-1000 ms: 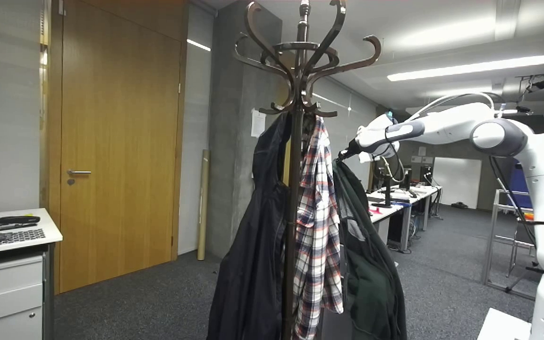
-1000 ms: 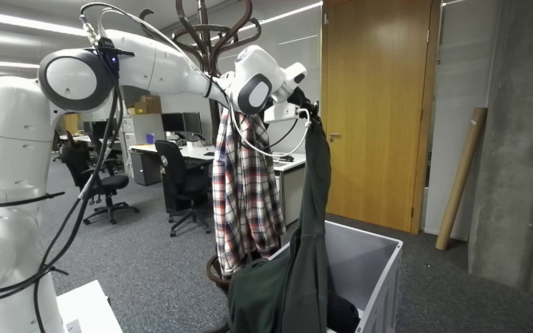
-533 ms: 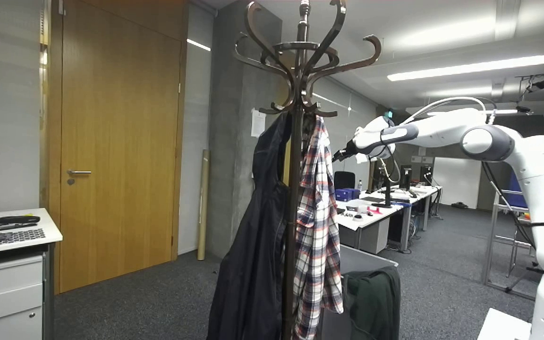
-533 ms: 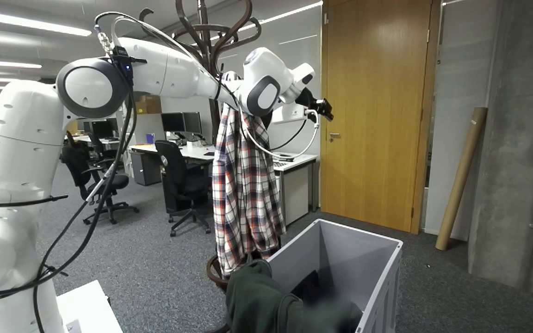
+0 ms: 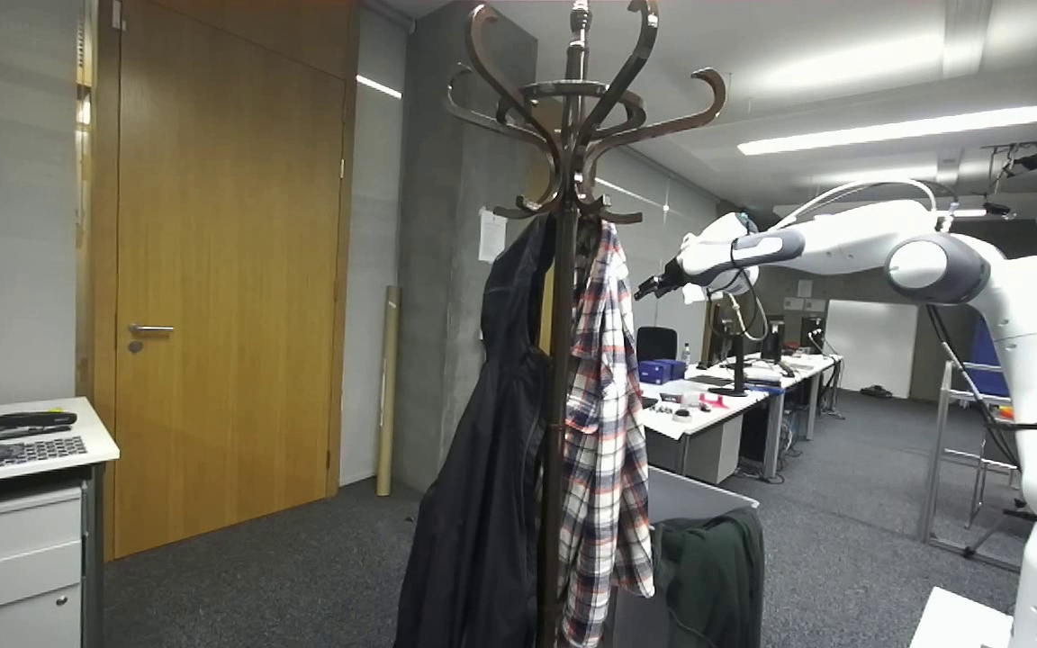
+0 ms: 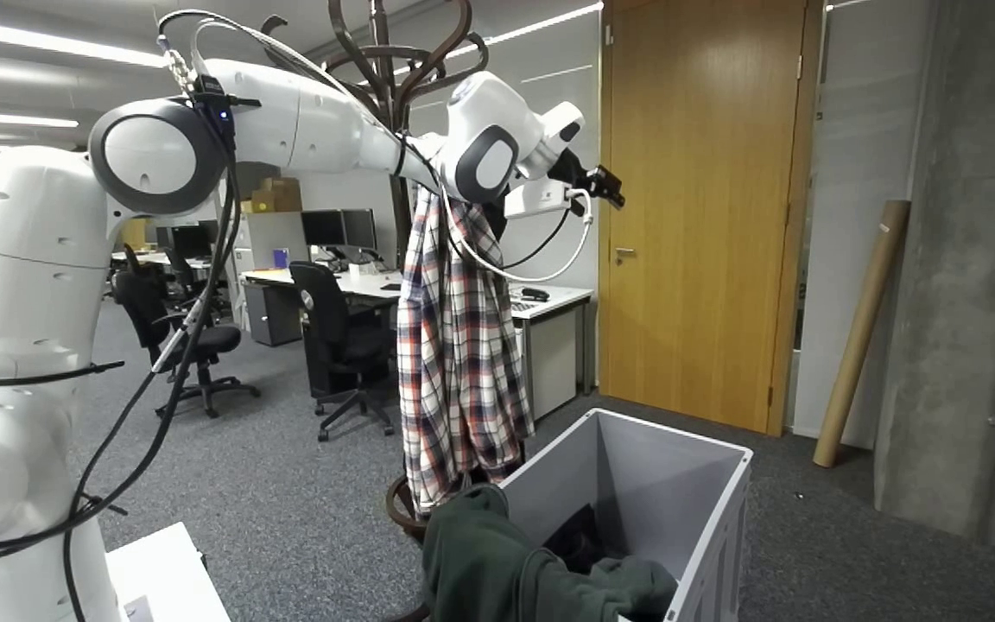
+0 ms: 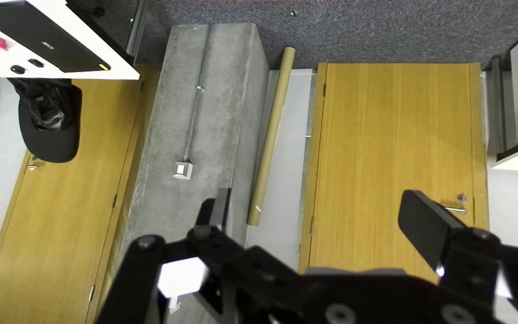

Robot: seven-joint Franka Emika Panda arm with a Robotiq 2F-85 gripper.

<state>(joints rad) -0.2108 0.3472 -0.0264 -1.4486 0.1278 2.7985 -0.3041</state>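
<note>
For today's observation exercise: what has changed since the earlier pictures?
The gripper, now open, let go of the dark green garment, whose raised end dropped into the grey crate; part hangs over its rim. The plaid shirt and dark jacket hang unchanged on the coat stand.

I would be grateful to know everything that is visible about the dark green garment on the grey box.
The dark green garment is plain, of soft, thick-looking cloth, with a curved edge or seam. It lies crumpled over the rim of the grey box: one part hangs outside, another lies inside, beside a black item. The picture's bottom edge cuts it off, so its full shape cannot be told. The open claw is above it and does not touch it.
</note>
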